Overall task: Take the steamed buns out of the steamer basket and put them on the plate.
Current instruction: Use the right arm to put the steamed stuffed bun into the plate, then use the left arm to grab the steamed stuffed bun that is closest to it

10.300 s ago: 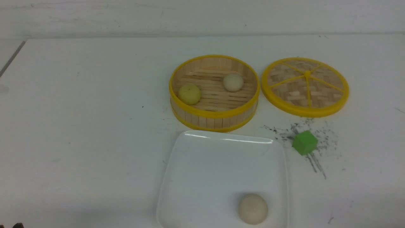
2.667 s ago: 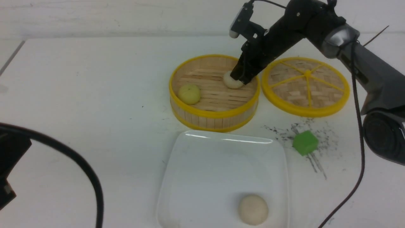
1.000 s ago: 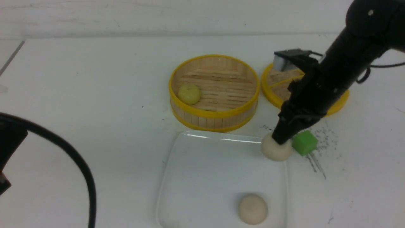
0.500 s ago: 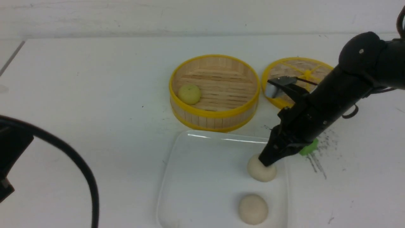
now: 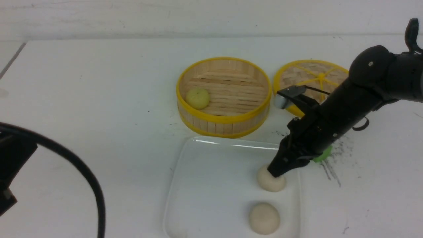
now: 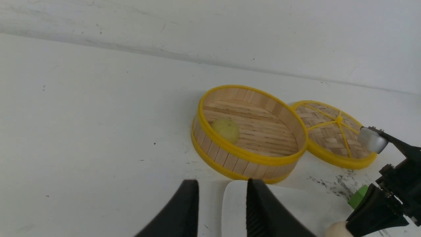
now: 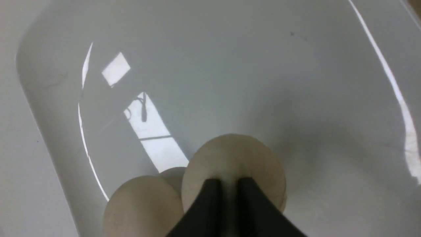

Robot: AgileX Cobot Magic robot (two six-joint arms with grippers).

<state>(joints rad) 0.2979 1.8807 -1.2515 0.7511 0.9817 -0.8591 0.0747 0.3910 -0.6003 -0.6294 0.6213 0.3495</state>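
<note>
- Your right tool (image 5: 276, 172) is clenched on the top of a cream-white bun (image 5: 269, 183), with dough pinched between its nearly closed jaws.
- That bun is held just above the plate (image 5: 205, 185) near its right rim, lower centre-right in the front view. A second cream-white bun (image 5: 264, 218) sits just below it.
- Your right arm (image 5: 347, 105) slopes in from the right edge, pointing down-left.
- The yellow-green bun (image 5: 197, 98) lies in the steamer basket (image 5: 224, 121), upper centre.
- Your left tool (image 6: 222, 194) hangs released and empty above the counter (image 6: 82, 131).
</note>
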